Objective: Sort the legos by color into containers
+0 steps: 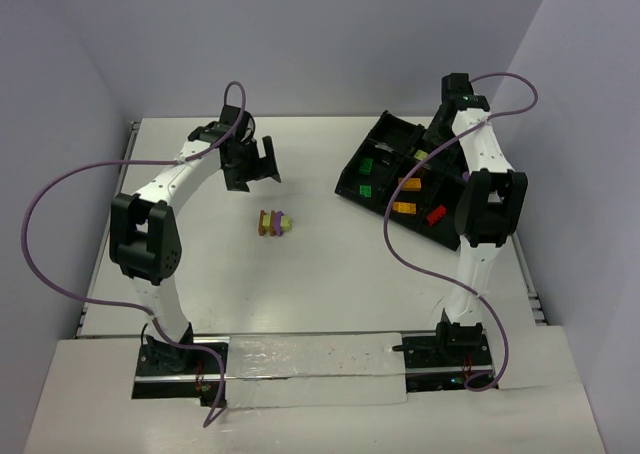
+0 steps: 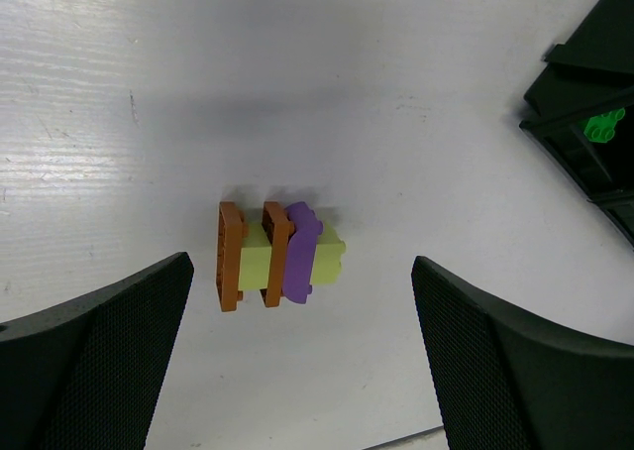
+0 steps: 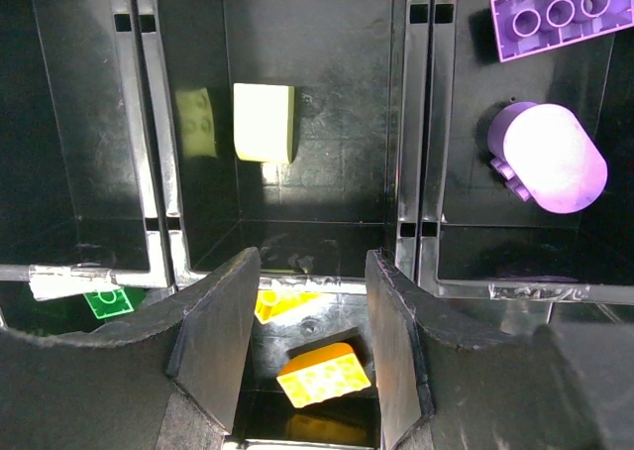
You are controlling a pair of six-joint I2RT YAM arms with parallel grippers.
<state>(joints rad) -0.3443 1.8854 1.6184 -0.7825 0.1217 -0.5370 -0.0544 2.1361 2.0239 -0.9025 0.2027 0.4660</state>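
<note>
Bare table (image 1: pixel 200 274) surrounds the brick cluster (image 2: pixel 277 257), well left of the tray (image 1: pixel 385 132); the left gripper (image 1: pixel 262 162) hangs over it, spread wide. Over the tray the right gripper (image 3: pixel 312 262) points down, half-spread, empty, above an orange brick (image 3: pixel 317 374).

Robotics lab cell: plain walls (image 1: pixel 330 44) around white table (image 1: pixel 330 284); left arm (image 1: pixel 150 224), right arm (image 1: pixel 482 209) bolted on.

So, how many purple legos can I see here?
3. Two lie in one tray compartment: a studded plate and a rounded piece. The third is attached to the cluster on the table. Others may be hidden.
</note>
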